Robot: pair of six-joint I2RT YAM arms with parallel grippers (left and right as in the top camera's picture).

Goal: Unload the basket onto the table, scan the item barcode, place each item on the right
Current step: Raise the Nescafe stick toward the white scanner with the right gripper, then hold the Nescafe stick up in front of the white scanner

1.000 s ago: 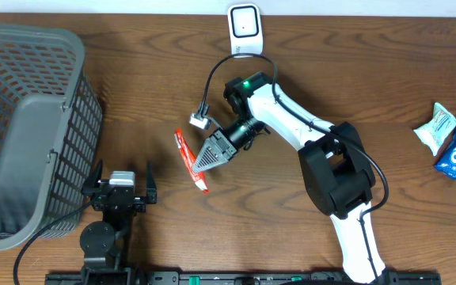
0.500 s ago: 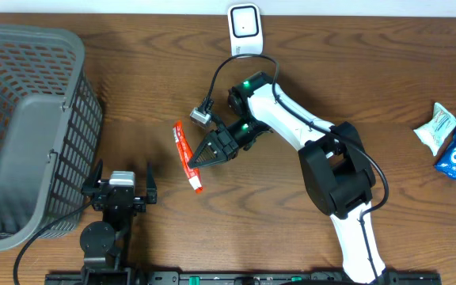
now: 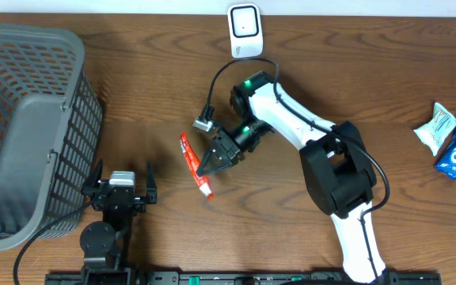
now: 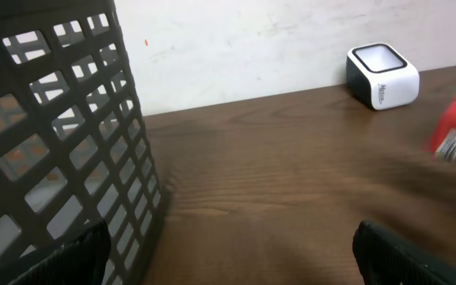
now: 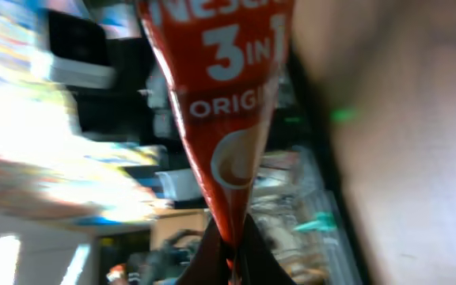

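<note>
R gripper (image 3: pixel 207 168) clamped on one edge of red coffee sachet (image 3: pixel 189 152); sachet mid-table, well short of scanner (image 3: pixel 245 30); edge pinch leaves printed faces bare, prob for showing barcode | L gripper (image 3: pixel 121 187) jaws wide apart, empty; parked near basket (image 3: pixel 77 95) | step: carry to scanner; scan not yet done

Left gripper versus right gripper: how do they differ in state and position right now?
The left gripper is open and empty; the right gripper is shut on the red coffee sachet. The left gripper sits at the near edge of the table, beside the grey basket; the right gripper reaches out to the middle, in front of the white scanner. Both are dark two-finger grippers.
</note>
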